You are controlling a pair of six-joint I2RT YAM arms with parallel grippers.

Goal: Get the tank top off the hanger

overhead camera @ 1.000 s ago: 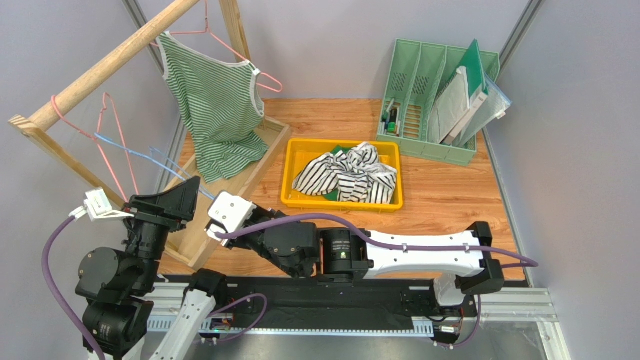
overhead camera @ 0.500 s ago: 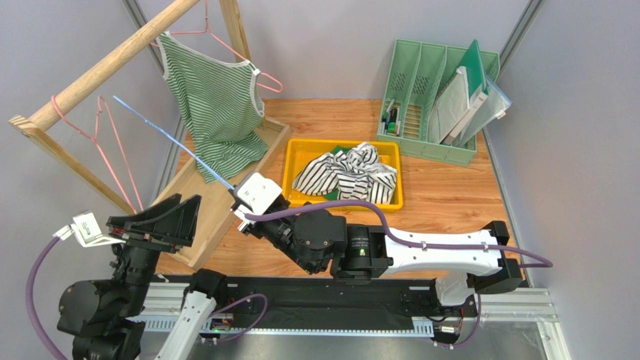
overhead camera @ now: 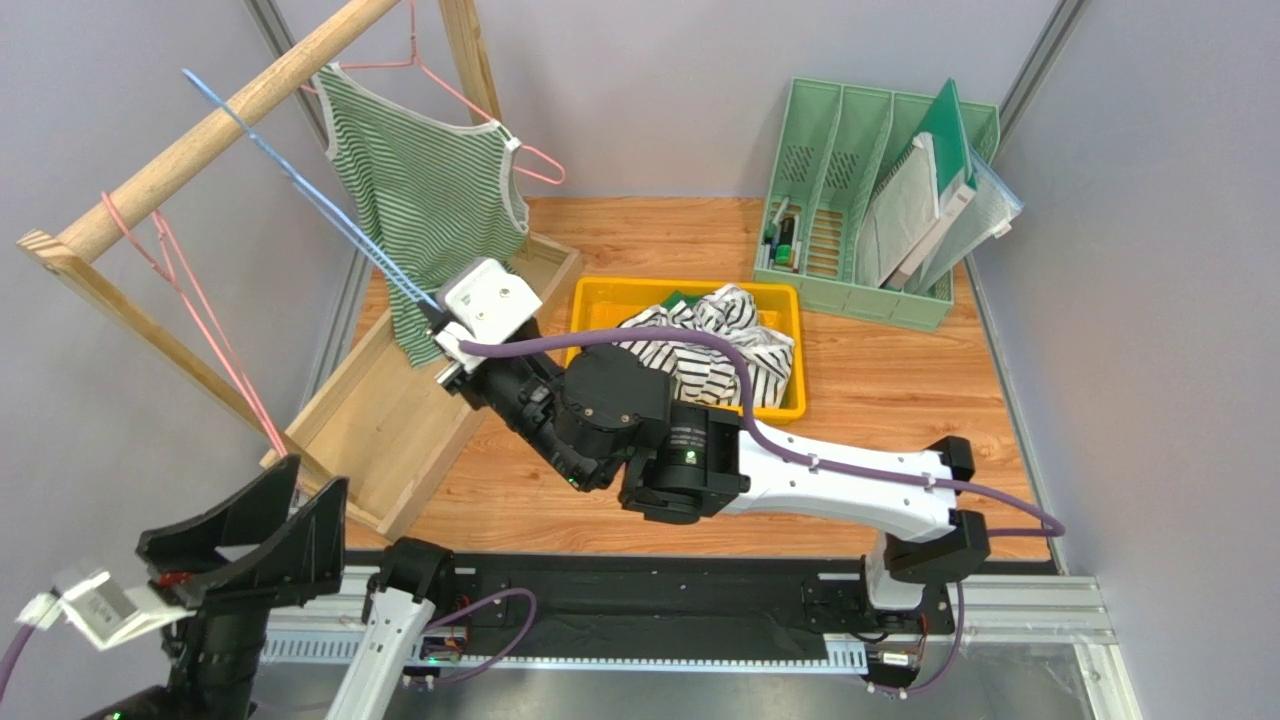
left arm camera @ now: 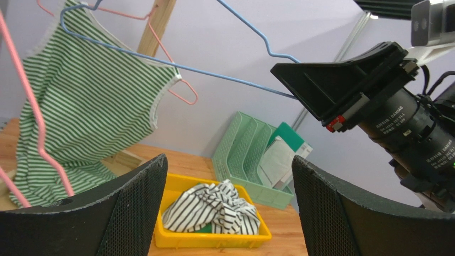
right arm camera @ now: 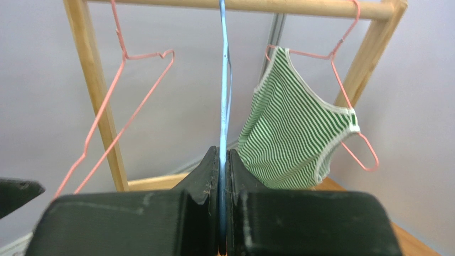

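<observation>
The green-and-white striped tank top (overhead camera: pixel 428 188) hangs on a pink wire hanger (overhead camera: pixel 537 161) from the wooden rail (overhead camera: pixel 211 143) at the back left. It also shows in the left wrist view (left arm camera: pixel 80 117) and the right wrist view (right arm camera: pixel 296 138). My right gripper (overhead camera: pixel 446 318) is shut on a bare blue wire hanger (overhead camera: pixel 308 188), held up slanting against the rail just left of the tank top; the wire (right arm camera: pixel 223 106) runs between its jaws (right arm camera: pixel 223 154). My left gripper (overhead camera: pixel 248 533) is open and empty at the near left, off the table (left arm camera: pixel 229 162).
A second bare pink hanger (overhead camera: pixel 181 300) hangs further left on the rail. The rack's wooden base (overhead camera: pixel 398 428) lies below. A yellow tray (overhead camera: pixel 594 398) holds a black-and-white striped cloth (overhead camera: pixel 699 353). A green file organizer (overhead camera: pixel 879 203) stands at the back right.
My right gripper has lifted the blue hanger up and back toward the rail beside the tank top. My left arm has pulled back and down to the near left corner.
</observation>
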